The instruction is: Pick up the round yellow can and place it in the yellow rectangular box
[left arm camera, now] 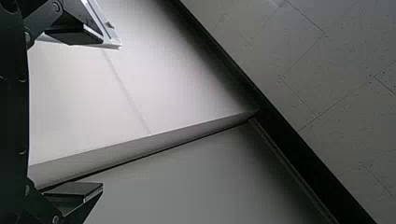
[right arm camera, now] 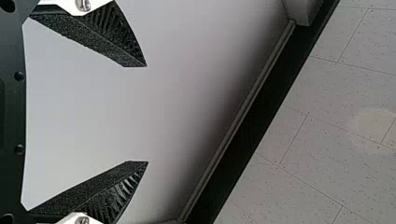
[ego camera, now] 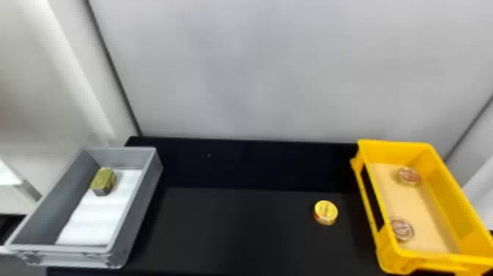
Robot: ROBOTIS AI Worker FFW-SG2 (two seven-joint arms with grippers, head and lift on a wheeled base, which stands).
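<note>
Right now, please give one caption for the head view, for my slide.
Round yellow can on the black table, between the gray box and the yellow rectangular box.

PLACE: lab-like | black table (ego camera: 238,231) | grey crate (ego camera: 137,216) | plain pale wall (ego camera: 275,73) | speckled panels (right arm camera: 327,107)

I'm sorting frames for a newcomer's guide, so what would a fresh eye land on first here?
Probably the bright yellow rectangular box at the right of the black table, with two round cans inside. Next, the round yellow can standing alone on the dark surface just left of it. Then the gray box at the left, holding a greenish block.
</note>
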